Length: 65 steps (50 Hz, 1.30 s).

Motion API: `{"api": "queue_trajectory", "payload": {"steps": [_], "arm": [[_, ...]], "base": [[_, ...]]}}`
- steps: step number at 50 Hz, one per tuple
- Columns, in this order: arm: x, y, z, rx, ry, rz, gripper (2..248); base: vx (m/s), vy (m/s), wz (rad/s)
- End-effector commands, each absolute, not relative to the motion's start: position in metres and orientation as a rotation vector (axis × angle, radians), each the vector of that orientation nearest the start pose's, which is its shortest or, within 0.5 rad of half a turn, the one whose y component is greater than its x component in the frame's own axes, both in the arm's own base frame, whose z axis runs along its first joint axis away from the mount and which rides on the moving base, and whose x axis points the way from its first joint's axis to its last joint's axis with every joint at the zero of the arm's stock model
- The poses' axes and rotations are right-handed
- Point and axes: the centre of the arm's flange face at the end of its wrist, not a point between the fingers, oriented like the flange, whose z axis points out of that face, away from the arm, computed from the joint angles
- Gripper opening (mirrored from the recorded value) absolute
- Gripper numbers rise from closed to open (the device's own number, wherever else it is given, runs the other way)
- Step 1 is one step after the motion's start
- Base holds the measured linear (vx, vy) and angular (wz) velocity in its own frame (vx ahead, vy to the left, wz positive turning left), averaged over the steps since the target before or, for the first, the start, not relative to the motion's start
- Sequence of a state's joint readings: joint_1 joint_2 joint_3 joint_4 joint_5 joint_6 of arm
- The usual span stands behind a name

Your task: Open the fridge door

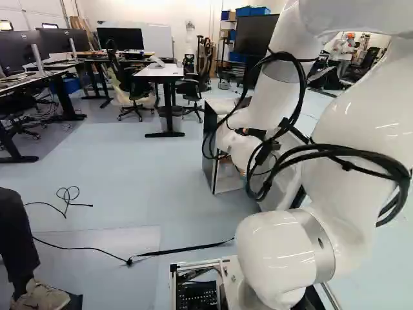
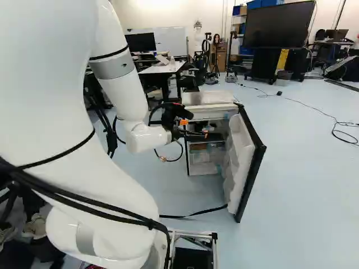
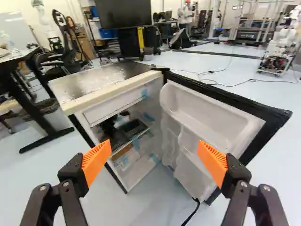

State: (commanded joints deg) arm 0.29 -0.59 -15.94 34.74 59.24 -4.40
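The small fridge stands ahead of the arm, its door swung wide toward the right of the right base view. My gripper is in front of the compartment, on the inner side of the door. In the wrist view, the gripper stands open with nothing between its orange pads; ahead of it are the fridge, with shelves showing inside, and the white inner face of the door. I see no contact with the door. The left base view shows the fridge's side, partly behind the arm.
A cable runs over the floor below the door. A desk and bin stand beside the fridge. Another robot is farther off. A person's leg and shoe are close at the left of the left base view.
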Motion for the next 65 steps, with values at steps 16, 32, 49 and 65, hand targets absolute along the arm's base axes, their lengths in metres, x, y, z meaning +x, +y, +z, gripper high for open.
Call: {"api": "queue_trajectory", "payload": {"steps": [16, 32, 49, 65], "arm": [[0.319, -0.030, 0.362, -2.624, 0.599, -1.941, 247], [0.305, -0.020, 0.365, -2.603, 0.398, -1.908, 247], [0.291, -0.012, 0.366, -2.585, 0.229, -1.875, 247], [0.281, -0.006, 0.366, -2.571, 0.115, -1.851, 247]], "base": [[0.000, 0.000, 0.000], [0.000, 0.000, 0.000], [0.000, 0.000, 0.000], [0.000, 0.000, 0.000]]}}
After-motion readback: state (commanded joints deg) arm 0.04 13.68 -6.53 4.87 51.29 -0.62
